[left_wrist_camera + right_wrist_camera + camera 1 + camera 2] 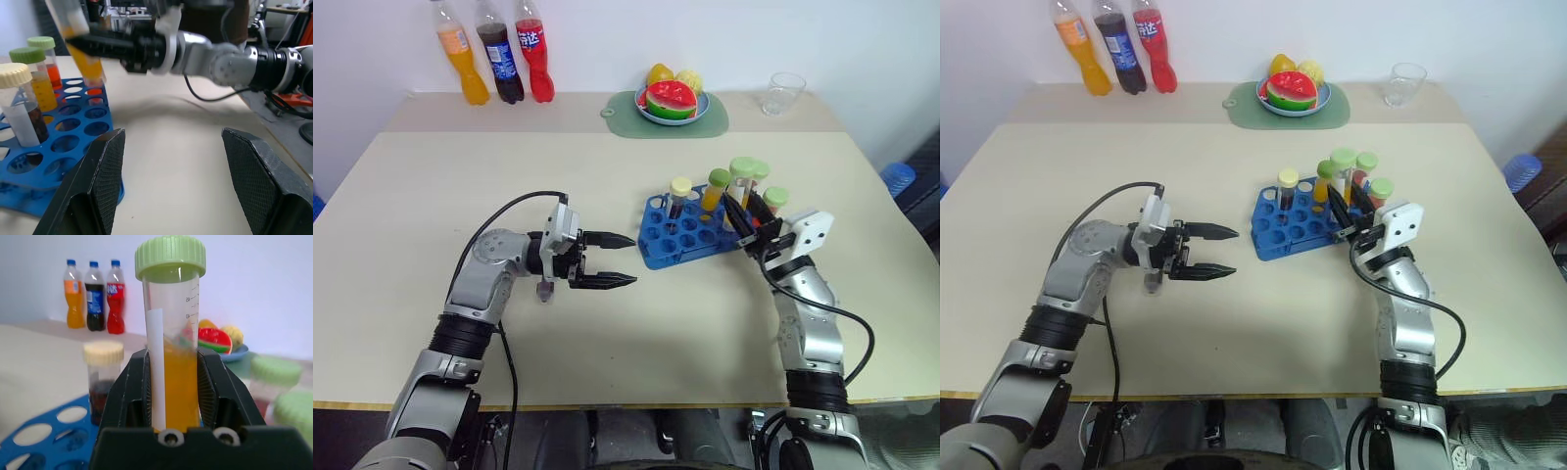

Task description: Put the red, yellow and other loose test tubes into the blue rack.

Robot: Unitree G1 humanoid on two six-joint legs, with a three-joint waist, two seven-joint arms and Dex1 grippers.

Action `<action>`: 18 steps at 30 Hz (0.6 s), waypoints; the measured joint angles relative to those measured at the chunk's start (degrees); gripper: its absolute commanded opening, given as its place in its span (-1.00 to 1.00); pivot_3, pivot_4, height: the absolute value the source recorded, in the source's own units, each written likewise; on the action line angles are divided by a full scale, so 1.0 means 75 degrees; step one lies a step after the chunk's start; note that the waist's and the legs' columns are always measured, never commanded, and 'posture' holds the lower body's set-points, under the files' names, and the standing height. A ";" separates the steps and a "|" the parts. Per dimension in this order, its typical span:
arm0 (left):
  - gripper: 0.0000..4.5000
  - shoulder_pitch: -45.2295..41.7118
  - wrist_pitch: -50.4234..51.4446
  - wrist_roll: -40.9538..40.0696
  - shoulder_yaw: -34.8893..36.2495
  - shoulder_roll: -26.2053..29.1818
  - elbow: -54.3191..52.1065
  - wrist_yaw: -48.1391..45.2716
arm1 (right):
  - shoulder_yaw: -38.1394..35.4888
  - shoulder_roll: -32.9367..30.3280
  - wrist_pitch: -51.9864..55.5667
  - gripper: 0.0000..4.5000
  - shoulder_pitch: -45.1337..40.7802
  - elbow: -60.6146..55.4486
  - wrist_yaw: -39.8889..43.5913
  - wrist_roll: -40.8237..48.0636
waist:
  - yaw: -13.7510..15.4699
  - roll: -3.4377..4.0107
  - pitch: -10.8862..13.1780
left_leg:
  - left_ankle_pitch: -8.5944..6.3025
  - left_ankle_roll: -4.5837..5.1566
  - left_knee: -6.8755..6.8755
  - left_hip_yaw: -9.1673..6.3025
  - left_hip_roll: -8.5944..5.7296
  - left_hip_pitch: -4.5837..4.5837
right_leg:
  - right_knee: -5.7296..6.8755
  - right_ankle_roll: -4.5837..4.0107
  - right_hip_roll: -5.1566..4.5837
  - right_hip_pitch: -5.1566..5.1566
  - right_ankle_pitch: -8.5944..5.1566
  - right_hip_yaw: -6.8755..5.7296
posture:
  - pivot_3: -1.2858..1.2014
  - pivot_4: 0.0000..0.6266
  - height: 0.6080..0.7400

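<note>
Right tool [736,217] above rack [683,233] edge

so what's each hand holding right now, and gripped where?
Right hand is shut on a green-capped tube of yellow liquid, gripped around its lower body, cap up, above the blue rack. Left hand is open, holding nothing.

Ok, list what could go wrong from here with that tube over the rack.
1. The right gripper carries the yellow tube tilted above the blue rack; its tip may catch a hole's rim.
2. Green-capped tubes already stand close by, so the black fingers could knock them.
3. The open left gripper isn't touching the rack, so a push could slide it.
</note>
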 measured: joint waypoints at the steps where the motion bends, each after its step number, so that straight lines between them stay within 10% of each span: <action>1: 0.45 0.0000 -0.0010 0.0000 0.0004 0.0003 0.0000 0.0021 | 0.0056 0.0024 -0.0126 -0.66 -0.0006 0.0199 -0.0074 -0.0040 | -0.0003 0.0000 0.0000 | 0.0000 0.0000 0.0000 0.0001 0.0000 0.0000 | 0.0000 0.0000 0.0000 0.0000 0.0000 0.0001 | 0.03 -0.52 1.00; 18: 0.45 0.0066 0.0007 -0.0008 0.0063 0.0165 -0.0092 0.0335 | 0.0390 0.0052 -0.1402 -0.66 -0.0235 0.1448 -0.0621 -0.0022 | -0.0024 0.0001 -0.0001 | 0.0000 0.0000 -0.0001 0.0001 0.0003 0.0015 | 0.0005 0.0003 0.0002 0.0010 0.0001 0.0003 | 0.03 -0.52 1.00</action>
